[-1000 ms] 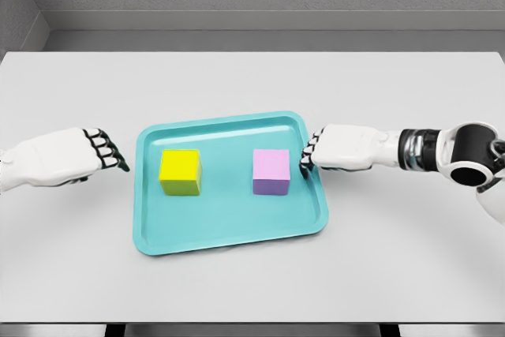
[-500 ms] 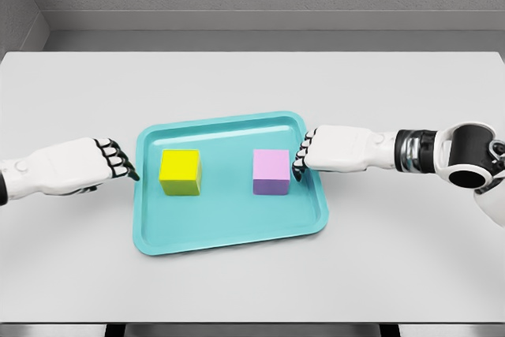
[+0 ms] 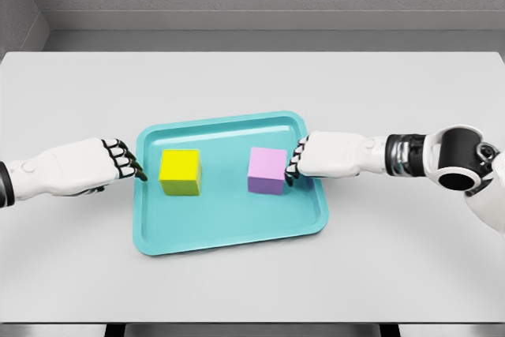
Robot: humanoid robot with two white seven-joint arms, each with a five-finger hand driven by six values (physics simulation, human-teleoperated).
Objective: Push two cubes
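Note:
A yellow cube [image 3: 181, 171] and a pink cube [image 3: 267, 170] sit side by side on a teal tray [image 3: 229, 222]. My right hand [image 3: 294, 160] reaches in over the tray's right rim, its curled fingertips [image 3: 290, 166] touching the pink cube's right face. My left hand [image 3: 129, 163] is at the tray's left rim, fingers curled, a short gap away from the yellow cube. Neither hand holds anything.
The tray lies in the middle of a pale grey table [image 3: 252, 84]. A grey wall runs behind the table's far edge, and the near edge is at the bottom of the view.
Both hands have moved inward toward the tray. The right hand has reached the pink cube and nudged it slightly left. The yellow cube has not moved.

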